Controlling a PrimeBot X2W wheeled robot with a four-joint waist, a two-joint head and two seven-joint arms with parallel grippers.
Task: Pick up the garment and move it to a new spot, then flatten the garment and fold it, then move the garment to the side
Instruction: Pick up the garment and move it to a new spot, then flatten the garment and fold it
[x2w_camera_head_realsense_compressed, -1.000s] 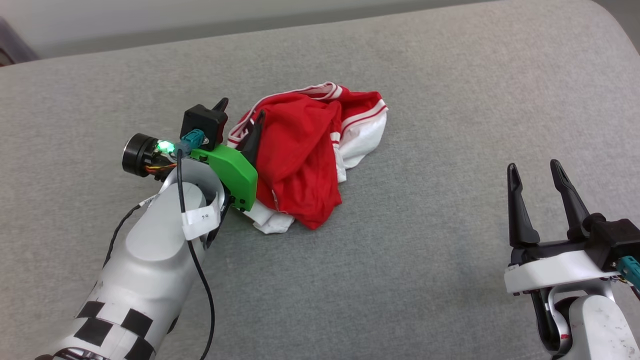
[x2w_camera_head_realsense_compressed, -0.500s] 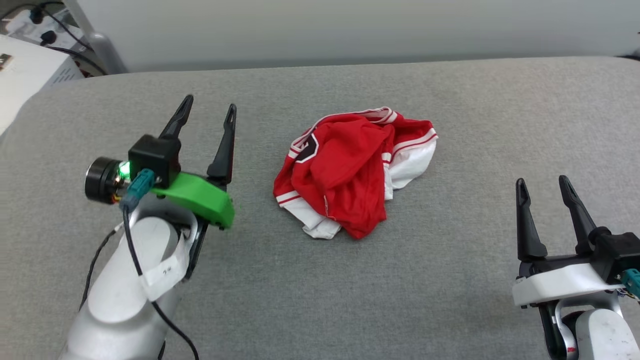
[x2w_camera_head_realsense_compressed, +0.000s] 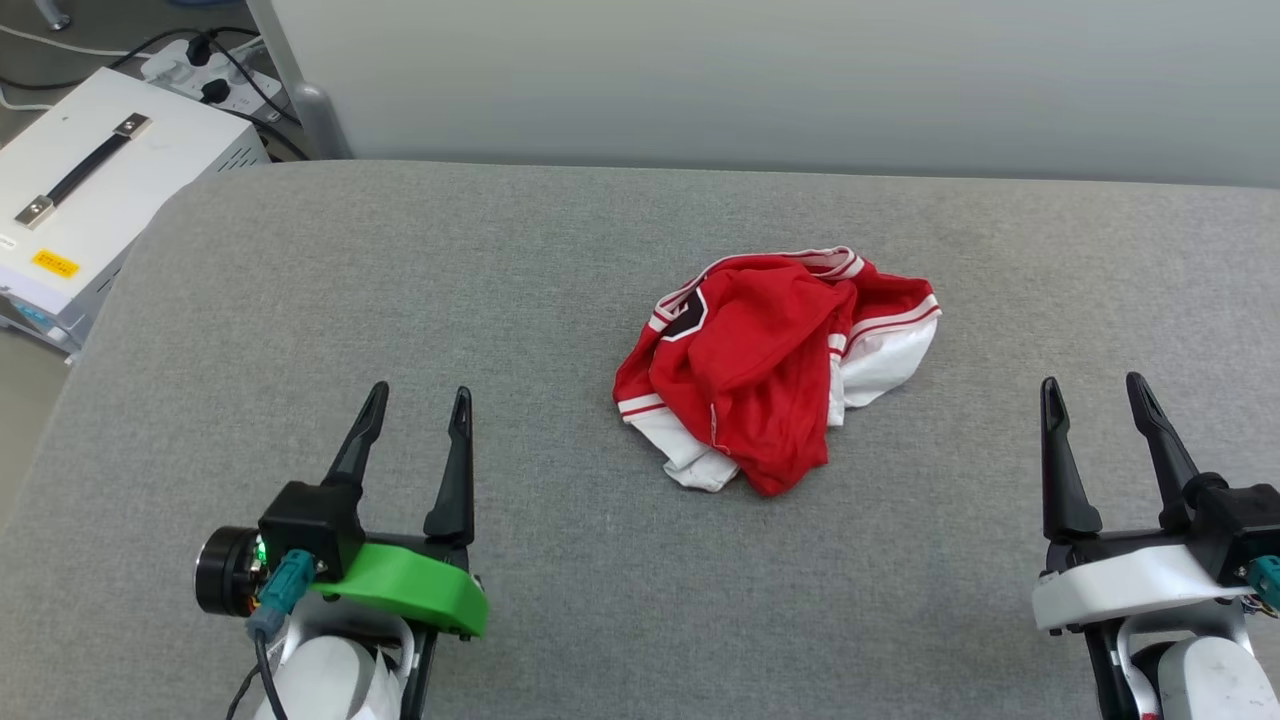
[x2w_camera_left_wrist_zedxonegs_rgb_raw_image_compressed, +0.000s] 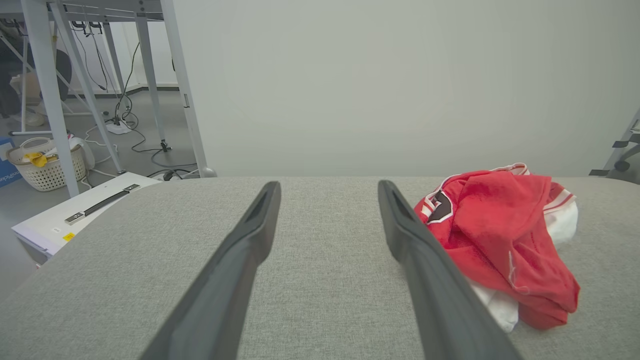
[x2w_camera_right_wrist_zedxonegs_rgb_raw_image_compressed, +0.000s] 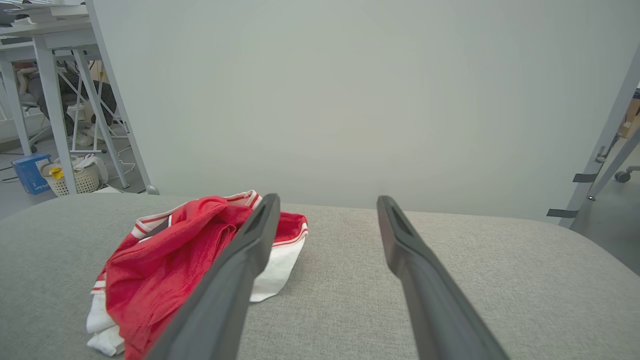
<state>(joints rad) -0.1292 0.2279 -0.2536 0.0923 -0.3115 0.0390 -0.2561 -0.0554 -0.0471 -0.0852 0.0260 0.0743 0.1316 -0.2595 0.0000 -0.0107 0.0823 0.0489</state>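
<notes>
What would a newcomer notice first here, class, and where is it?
The crumpled red and white garment stands out first, heaped near the middle of the grey padded surface. Two open grippers flank it nearer the camera, neither touching it: the left gripper, on a bright green mount, at lower left, the right gripper at lower right.

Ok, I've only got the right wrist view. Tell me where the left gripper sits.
Observer: The left gripper is at the garment's left, apart from it, jaws open and empty.
Operator: Now read me the shirt's markings.
Observer: A black patch with a white outline shows on the heap's far left; no number is readable.
Operator: Check my gripper's gap to the cloth.
Observer: The right gripper is at the garment's right, apart from it, jaws open.
</notes>
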